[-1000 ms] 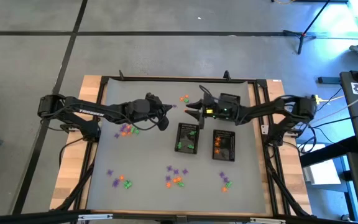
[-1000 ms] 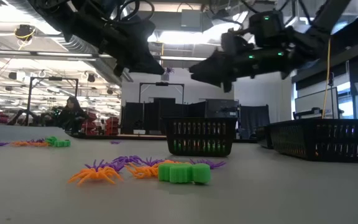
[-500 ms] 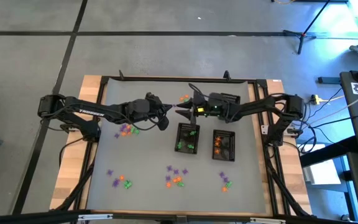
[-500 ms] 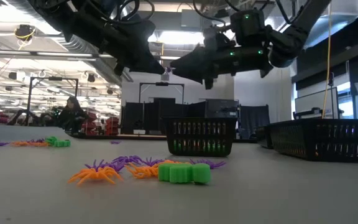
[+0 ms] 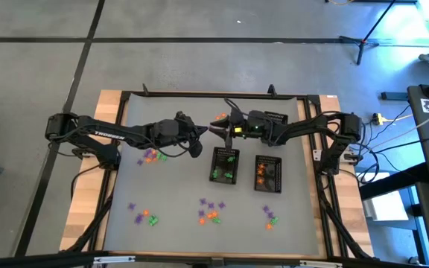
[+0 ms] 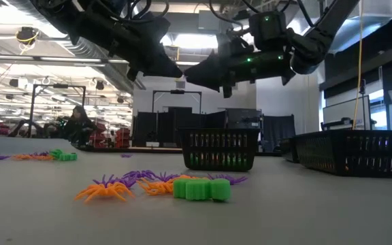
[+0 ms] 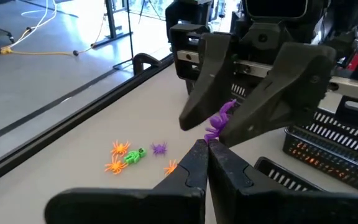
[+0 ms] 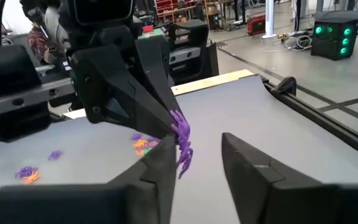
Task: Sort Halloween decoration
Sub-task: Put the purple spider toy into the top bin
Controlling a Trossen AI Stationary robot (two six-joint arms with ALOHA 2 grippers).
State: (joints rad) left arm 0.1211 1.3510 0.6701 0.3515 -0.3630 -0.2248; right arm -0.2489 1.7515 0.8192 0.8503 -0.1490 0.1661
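Grey tabletop (image 5: 170, 190), upper centre: the left gripper (image 5: 206, 132) holds its jaws pinched on a purple spider (image 7: 219, 121), the right gripper (image 5: 216, 129) spreading its jaws around it. Light, springy plastic with thin legs, probably; best gripped at the body.

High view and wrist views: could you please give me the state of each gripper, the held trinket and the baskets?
Left gripper: shut on the purple plastic spider, above the table.
Right gripper: open around the spider.
Purple plastic spider: held aloft, between the right gripper's fingers.
Middle black mesh basket: holds green trinkets.
Right black mesh basket: holds orange trinkets.
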